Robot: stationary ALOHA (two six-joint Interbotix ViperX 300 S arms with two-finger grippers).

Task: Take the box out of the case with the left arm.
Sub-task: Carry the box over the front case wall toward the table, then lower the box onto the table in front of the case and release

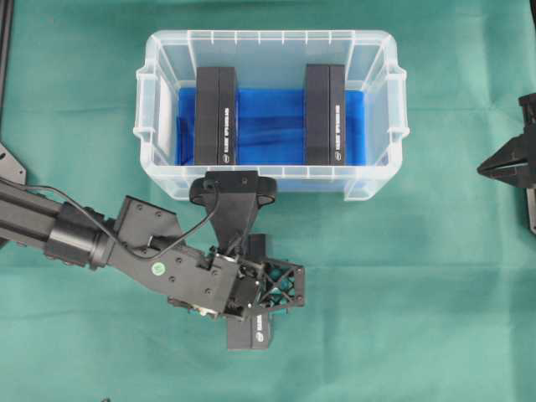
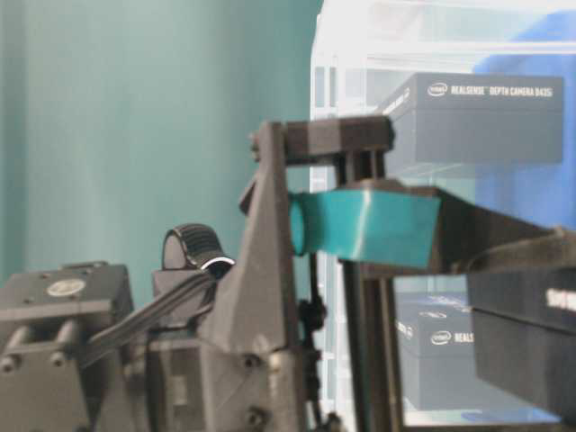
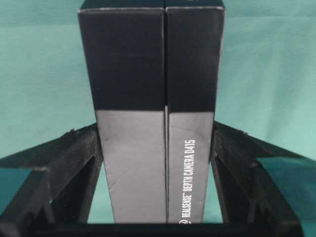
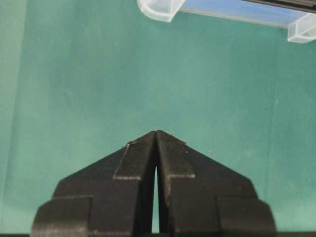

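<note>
A green cloth [image 1: 419,293] is covering the whole work surface, and the box [image 1: 251,331] being carried is already outside the case [image 1: 378,176], sitting in front of its near wall. The left gripper [image 1: 266,295] is pinching this box across its narrow sides; in the left wrist view the fingers [image 3: 74,163] are pressing flat against both flanks of the box [image 3: 150,123]. Whether the box is resting on the cloth or hanging just above it is not clear from these views. 2 more boxes [image 1: 216,117] [image 1: 325,115] are standing on edge inside the case on the blue lining [image 1: 272,126]. To finish well, the arm is best lowering the box until its underside is bearing on the cloth, then spreading the jaws gently and backing off straight, so the tall, narrow box is not tipping over. The right gripper [image 4: 156,148] is idling at the side with its jaws pressed together.
</note>
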